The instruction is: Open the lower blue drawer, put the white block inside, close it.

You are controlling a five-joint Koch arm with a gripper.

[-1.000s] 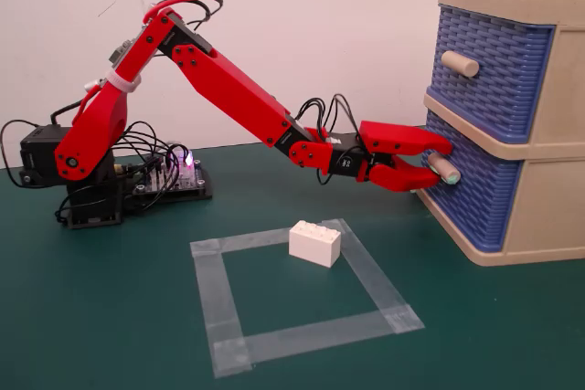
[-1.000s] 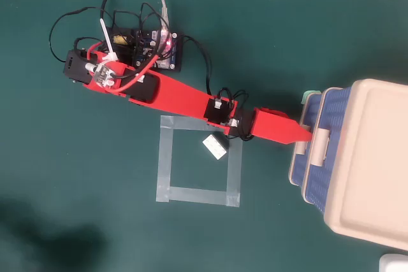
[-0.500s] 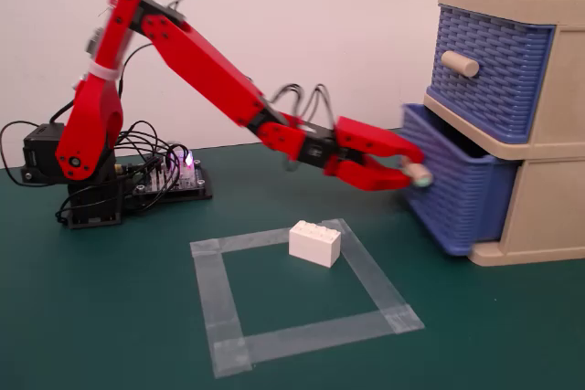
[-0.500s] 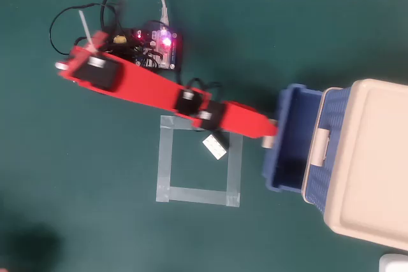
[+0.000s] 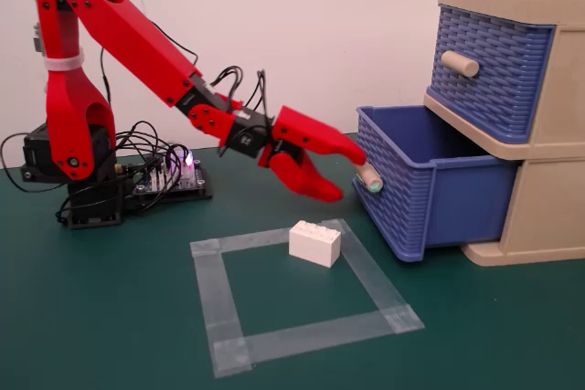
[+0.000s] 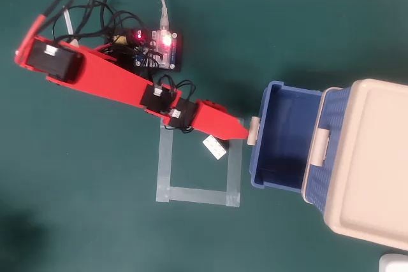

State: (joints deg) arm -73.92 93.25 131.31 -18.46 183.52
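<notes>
Fixed view: gripper with jaws apart at the teal-tipped handle of the lower blue drawer, pulled well out and empty. White block below and left of the jaws, on the tape square's far edge.

Overhead view: gripper tip touching the handle; white block just behind, beside the jaw, long axis diagonal.

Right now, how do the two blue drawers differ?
The lower blue drawer is pulled out, its inside showing empty from above; the upper blue drawer sits shut in the cabinet. The lower one's handle is tipped teal-green; the upper's handle is all beige. Both are blue woven-texture plastic.
</notes>
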